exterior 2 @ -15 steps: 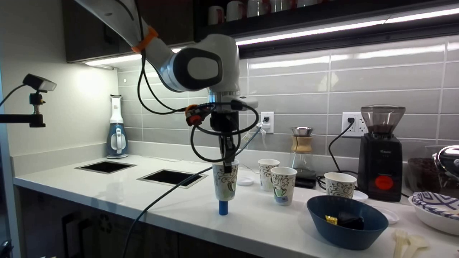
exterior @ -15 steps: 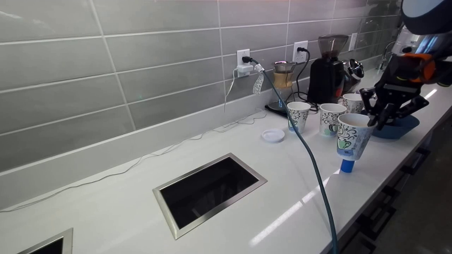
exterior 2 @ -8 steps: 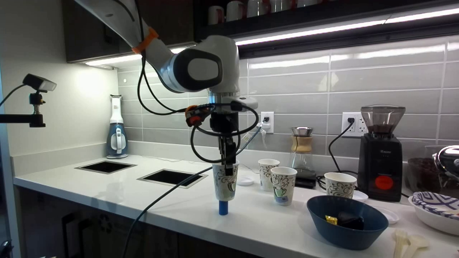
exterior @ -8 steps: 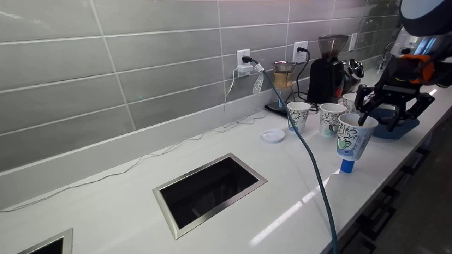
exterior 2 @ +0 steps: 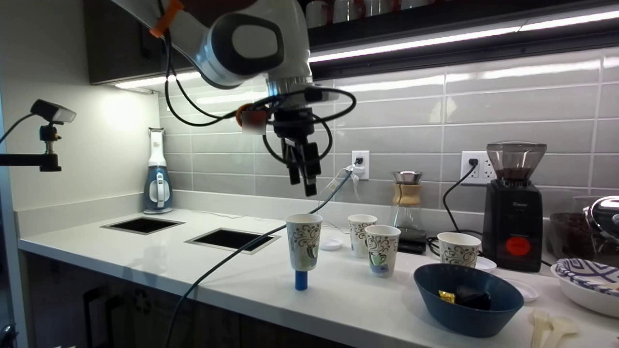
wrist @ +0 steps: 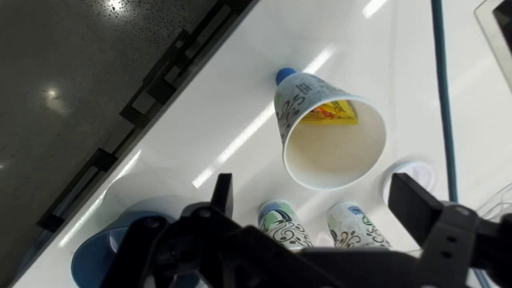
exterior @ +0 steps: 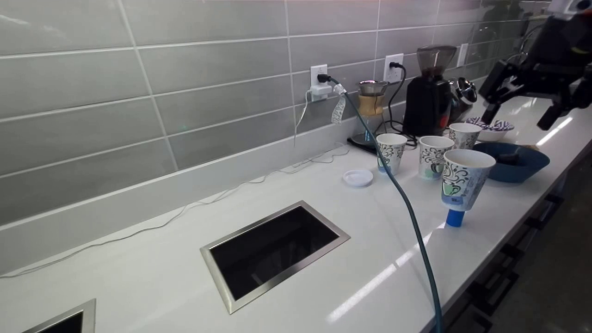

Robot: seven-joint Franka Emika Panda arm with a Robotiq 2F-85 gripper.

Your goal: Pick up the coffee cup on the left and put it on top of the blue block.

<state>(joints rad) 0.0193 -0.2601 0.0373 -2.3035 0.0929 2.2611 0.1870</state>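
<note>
The white patterned coffee cup [exterior: 465, 185] stands upright on the small blue block [exterior: 455, 218], which is narrower than the cup's base. In another exterior view the same cup [exterior 2: 303, 246] rests squarely over the block [exterior 2: 301, 280]. From above, the wrist view looks into the cup [wrist: 291, 106], where a yellow packet [wrist: 332, 114] lies; only a bit of the block [wrist: 285, 75] peeks out behind it. My gripper [exterior 2: 302, 183] hangs above the cup without touching it. Its fingers [wrist: 414, 208] are spread wide and hold nothing.
Three similar cups stand nearby, among them a nearer cup [exterior 2: 382, 251] and a rear cup [exterior 2: 362, 237]. A dark-blue bowl [exterior 2: 435, 299] sits near the counter's front edge. A teal cable [exterior: 411, 217] crosses the counter beside the cup. A black grinder [exterior 2: 512, 222] stands against the wall.
A second ago the fingers were closed at the cup's rim. They have since spread apart, and the gripper has risen up and away. The cup has stayed on the block.
</note>
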